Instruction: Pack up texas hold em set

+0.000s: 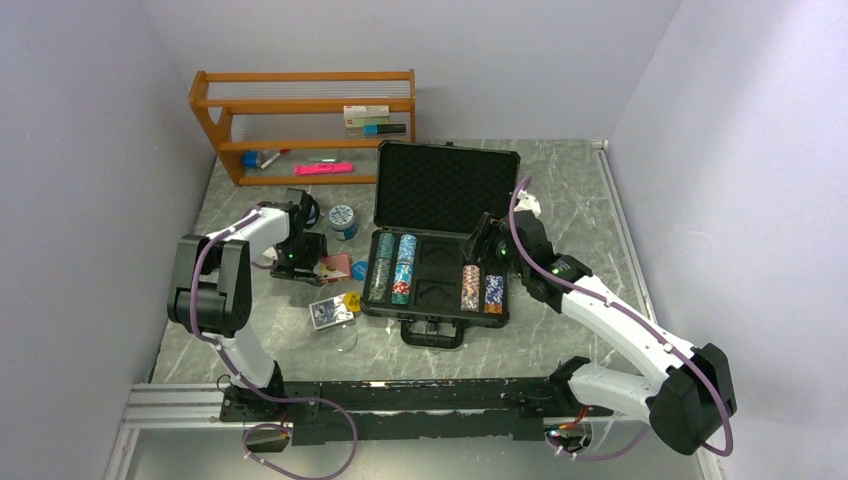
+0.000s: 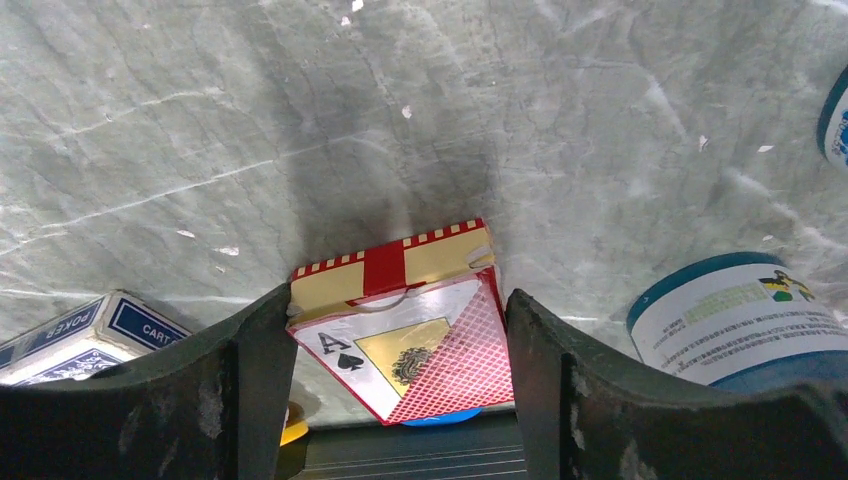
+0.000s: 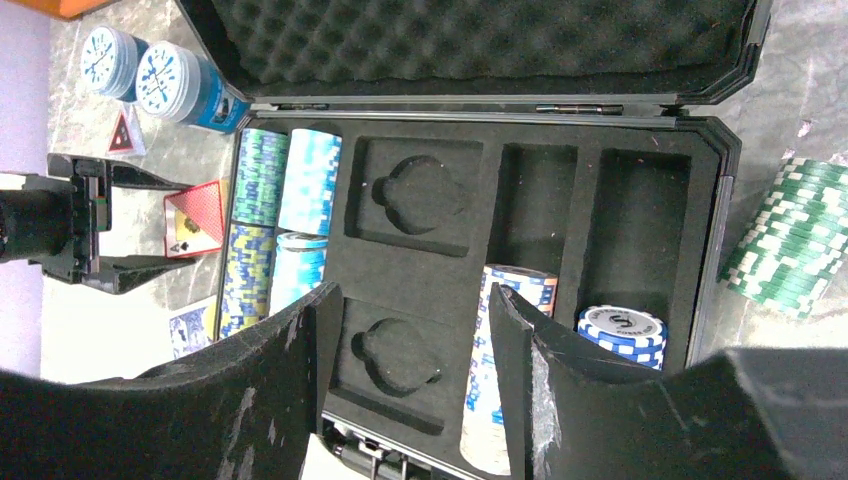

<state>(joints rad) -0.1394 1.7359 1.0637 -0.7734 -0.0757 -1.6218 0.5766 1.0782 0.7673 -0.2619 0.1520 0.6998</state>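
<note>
Left wrist: left gripper [image 2: 400,300] brackets red deck [image 2: 412,352], edges close.

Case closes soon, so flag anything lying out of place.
A green chip stack lies on its side on the table right of the case, outside it. The red deck and blue deck are left of it, also outside, while its card slots stand empty.
</note>
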